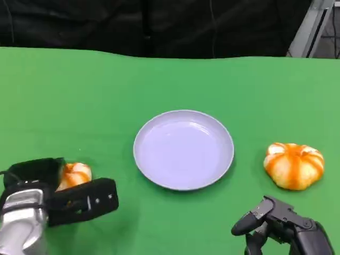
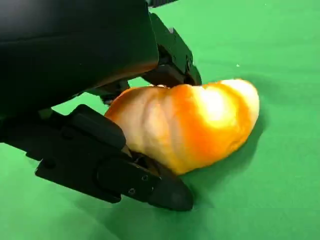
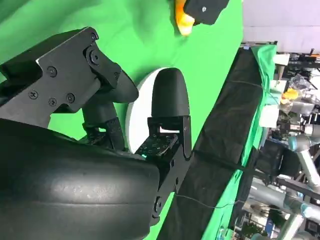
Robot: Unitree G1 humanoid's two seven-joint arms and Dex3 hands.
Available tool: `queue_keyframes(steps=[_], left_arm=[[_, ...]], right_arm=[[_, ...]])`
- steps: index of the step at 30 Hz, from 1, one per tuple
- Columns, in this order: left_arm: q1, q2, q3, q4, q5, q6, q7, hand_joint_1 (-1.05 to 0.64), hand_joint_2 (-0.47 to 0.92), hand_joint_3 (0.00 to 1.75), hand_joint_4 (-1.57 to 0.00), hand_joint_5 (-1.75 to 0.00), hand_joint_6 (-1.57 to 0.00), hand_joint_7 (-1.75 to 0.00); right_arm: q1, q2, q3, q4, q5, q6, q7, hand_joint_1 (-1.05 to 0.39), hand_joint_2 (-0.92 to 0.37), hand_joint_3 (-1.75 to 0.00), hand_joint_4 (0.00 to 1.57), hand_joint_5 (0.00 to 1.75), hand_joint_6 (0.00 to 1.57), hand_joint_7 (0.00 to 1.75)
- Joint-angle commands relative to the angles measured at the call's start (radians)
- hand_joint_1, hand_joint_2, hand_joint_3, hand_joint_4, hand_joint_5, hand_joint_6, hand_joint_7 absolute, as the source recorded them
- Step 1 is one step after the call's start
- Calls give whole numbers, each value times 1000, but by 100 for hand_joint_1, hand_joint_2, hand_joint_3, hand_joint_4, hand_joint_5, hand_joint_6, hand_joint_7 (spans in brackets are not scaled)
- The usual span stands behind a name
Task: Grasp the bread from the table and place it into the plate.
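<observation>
Head view: bread [image 1: 76,173] in left hand [image 1: 58,194], orientation unclear.

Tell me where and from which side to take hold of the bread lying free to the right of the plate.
Grip the bread across its rounded middle, coming down from above with the right hand, which sits just in front of it. It is a low, ridged dome resting flat on the table, apart from the plate, so its opposite sides are open to the fingers.
</observation>
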Motion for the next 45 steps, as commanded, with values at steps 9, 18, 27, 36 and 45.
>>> queue_keyframes(steps=[9, 18, 27, 36, 45], left_arm=[[138, 42, 71, -121, -129, -361, 369, -25, 77, 59, -84, -175, -65, -173], [197, 46, 92, -263, -125, -593, 521, -22, 47, 118, -86, -175, -64, -175], [187, -13, 97, -351, -148, -716, 550, -21, 40, 133, -91, -175, -68, -175], [-57, -137, 4, -142, -90, -794, 563, -21, 34, 137, -94, -175, -69, -175], [-261, -229, -77, 136, -56, -759, 544, -23, 40, 117, -87, -175, -68, -168]], right_arm=[[3, -5, -5, -5, -1, -8, -13, 2, -47, -123, 64, 165, 71, 133], [4, -4, -6, -7, 7, -4, -11, 2, -48, -120, 63, 166, 71, 132], [0, -8, -7, 1, 3, -9, -11, 1, -49, -119, 62, 166, 71, 132], [-5, -6, -1, 15, 6, -12, -15, 0, -49, -118, 65, 163, 72, 132], [0, -9, 4, 11, -4, -15, -19, 3, -48, -119, 66, 163, 72, 130]])
